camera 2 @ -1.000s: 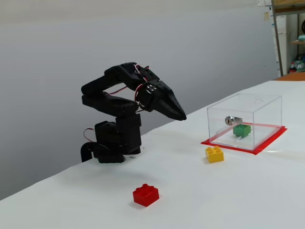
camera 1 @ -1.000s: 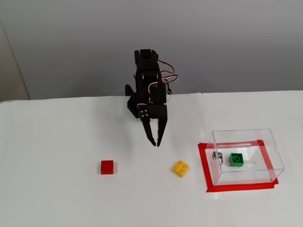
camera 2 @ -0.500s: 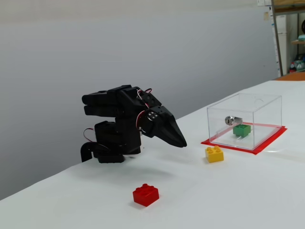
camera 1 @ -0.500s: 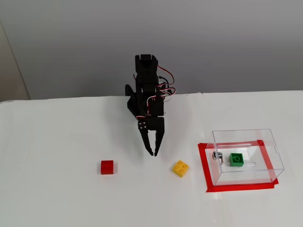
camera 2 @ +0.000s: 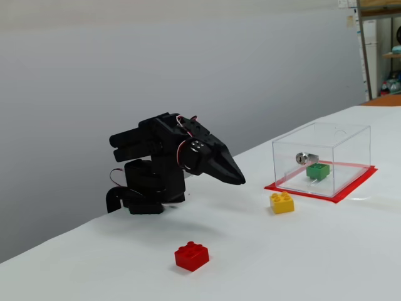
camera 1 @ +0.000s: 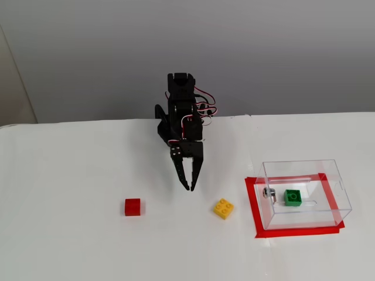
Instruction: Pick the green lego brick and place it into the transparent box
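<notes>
The green lego brick [camera 1: 293,197] [camera 2: 318,170] lies inside the transparent box [camera 1: 331,175] [camera 2: 338,135], next to a small metal fitting [camera 1: 269,192]. The box stands on a red taped rectangle [camera 1: 252,202] at the right in both fixed views. My black gripper [camera 1: 190,188] [camera 2: 240,181] is folded back near the arm's base, well left of the box and above the table. Its fingers point down and forward, shut, with nothing between them.
A yellow studded brick [camera 1: 223,208] [camera 2: 282,202] lies on the white table just left of the box. A red brick [camera 1: 132,206] [camera 2: 192,256] sits further left. The arm's base [camera 1: 179,120] stands at the table's back edge by a grey wall.
The arm has folded lower toward its base and the gripper has drawn slightly back and down. The fingers stayed shut. The bricks and box have not moved.
</notes>
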{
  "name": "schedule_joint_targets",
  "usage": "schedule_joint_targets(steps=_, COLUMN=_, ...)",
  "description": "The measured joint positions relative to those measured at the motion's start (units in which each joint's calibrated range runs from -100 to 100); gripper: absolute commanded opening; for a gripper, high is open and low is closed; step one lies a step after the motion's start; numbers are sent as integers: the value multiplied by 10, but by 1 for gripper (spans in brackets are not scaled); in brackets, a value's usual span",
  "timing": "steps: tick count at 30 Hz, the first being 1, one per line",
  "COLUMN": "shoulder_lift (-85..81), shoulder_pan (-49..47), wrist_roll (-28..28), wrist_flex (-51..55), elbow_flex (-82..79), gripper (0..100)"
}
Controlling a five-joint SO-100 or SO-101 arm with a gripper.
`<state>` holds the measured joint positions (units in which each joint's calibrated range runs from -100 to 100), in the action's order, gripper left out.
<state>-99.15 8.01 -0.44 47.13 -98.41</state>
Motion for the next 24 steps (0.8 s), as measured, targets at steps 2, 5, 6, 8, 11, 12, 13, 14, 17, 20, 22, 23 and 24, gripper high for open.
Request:
schedule_joint_targets(steps=2, shoulder_lift=0, shoulder_pan=0, wrist_roll=0, wrist_flex=41, elbow_flex=0, gripper=2)
schedule_joint_targets(steps=5, shoulder_lift=0, shoulder_pan=0, wrist_roll=0, wrist_flex=78, elbow_flex=4, gripper=2)
schedule_joint_targets(steps=6, shoulder_lift=0, shoulder_pan=0, wrist_roll=1, wrist_flex=92, elbow_flex=5, gripper=2)
schedule_joint_targets(steps=8, shoulder_lift=0, shoulder_pan=0, wrist_roll=1, wrist_flex=131, elbow_flex=16, gripper=2)
schedule_joint_targets(steps=11, shoulder_lift=0, shoulder_pan=0, wrist_roll=1, wrist_flex=197, elbow_flex=34, gripper=2)
schedule_joint_targets(steps=12, shoulder_lift=0, shoulder_pan=0, wrist_roll=1, wrist_flex=207, elbow_flex=36, gripper=2)
schedule_joint_targets(steps=13, shoulder_lift=0, shoulder_pan=0, wrist_roll=1, wrist_flex=212, elbow_flex=37, gripper=2)
schedule_joint_targets(steps=14, shoulder_lift=0, shoulder_pan=0, wrist_roll=1, wrist_flex=215, elbow_flex=37, gripper=2)
schedule_joint_targets(steps=17, shoulder_lift=0, shoulder_pan=0, wrist_roll=1, wrist_flex=217, elbow_flex=38, gripper=2)
schedule_joint_targets(steps=20, shoulder_lift=0, shoulder_pan=0, wrist_roll=1, wrist_flex=217, elbow_flex=38, gripper=2)
schedule_joint_targets(steps=22, shoulder_lift=0, shoulder_pan=0, wrist_roll=1, wrist_flex=217, elbow_flex=38, gripper=2)
schedule_joint_targets(steps=23, shoulder_lift=0, shoulder_pan=0, wrist_roll=1, wrist_flex=217, elbow_flex=38, gripper=2)
schedule_joint_targets(steps=24, shoulder_lift=0, shoulder_pan=0, wrist_roll=1, wrist_flex=217, elbow_flex=38, gripper=2)
